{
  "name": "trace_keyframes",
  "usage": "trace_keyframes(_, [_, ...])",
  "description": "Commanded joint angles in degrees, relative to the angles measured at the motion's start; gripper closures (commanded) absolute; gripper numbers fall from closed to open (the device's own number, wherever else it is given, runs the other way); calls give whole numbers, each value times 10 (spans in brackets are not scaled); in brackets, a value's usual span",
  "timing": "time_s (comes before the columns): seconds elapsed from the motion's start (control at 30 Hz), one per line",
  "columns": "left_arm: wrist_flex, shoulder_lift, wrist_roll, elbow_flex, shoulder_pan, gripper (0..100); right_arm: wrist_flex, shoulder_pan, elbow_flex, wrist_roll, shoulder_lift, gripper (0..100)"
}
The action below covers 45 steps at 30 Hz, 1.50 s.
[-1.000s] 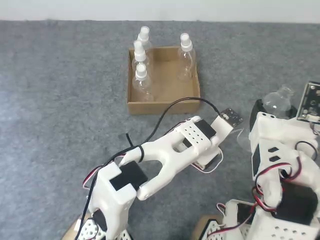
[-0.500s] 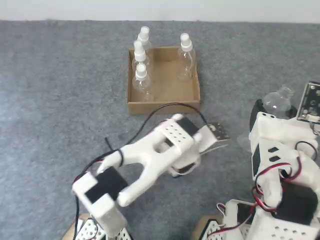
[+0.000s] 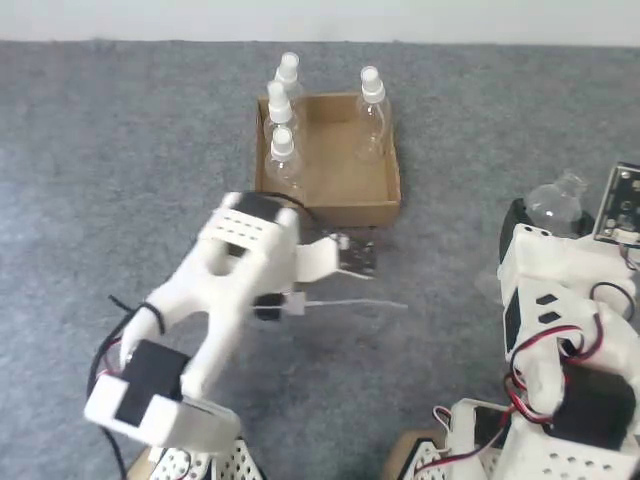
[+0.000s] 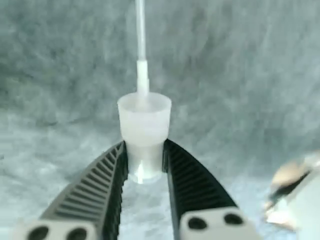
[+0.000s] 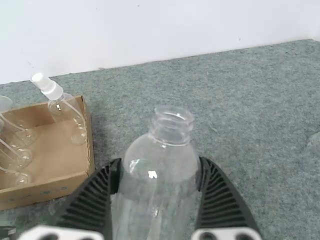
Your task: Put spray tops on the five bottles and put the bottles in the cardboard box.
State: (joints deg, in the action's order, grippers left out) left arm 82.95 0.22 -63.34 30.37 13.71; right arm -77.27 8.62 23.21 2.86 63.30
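Left gripper (image 4: 144, 152): jaws pinched on the spray top (image 4: 144, 120), gripping its narrow end, collar just past the fingertips. Its dip tube (image 3: 350, 303) runs straight out crosswise to the gripper axis. From above, the long axis lies roughly level over the grey carpet (image 3: 120, 150), with the tube tip pointing toward the right arm's side, just in front of the cardboard box (image 3: 330, 212). Right gripper (image 5: 157, 167): jaws clamped on the shoulders of the open bottle (image 5: 172, 122), which has no top on it. The bottle's long axis is in line with the gripper, neck pointing away from the wrist, and it's held off to the right, well apart from the box. Four capped bottles stand upright at the box, three (image 3: 282, 145) along its left wall and one (image 3: 372, 95) at the far right corner. I can't tell if the rearmost left one is inside the rim.
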Motion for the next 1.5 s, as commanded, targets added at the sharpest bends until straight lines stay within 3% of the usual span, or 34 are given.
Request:
trace_keyframes(0.0, [4,-36,-161,-2,-74,988,1,5,-3,-4,4,943])
trace_keyframes(0.2, [4,-34,-277,-5,-143,983,1,3,-2,-4,4,943])
trace_keyframes(0.37, [0,-33,-277,-33,-195,845,2,3,-2,-4,4,943])
trace_keyframes(0.53, [4,-39,-264,-48,-221,834,5,2,4,-4,5,943])
trace_keyframes(0.8, [4,-39,74,-129,-220,834,36,2,33,-7,9,942])
trace_keyframes(1.07, [134,-39,268,-218,-220,834,35,2,34,-8,5,941])
trace_keyframes(1.47, [168,-40,683,-231,-234,849,31,-39,35,-7,4,940])
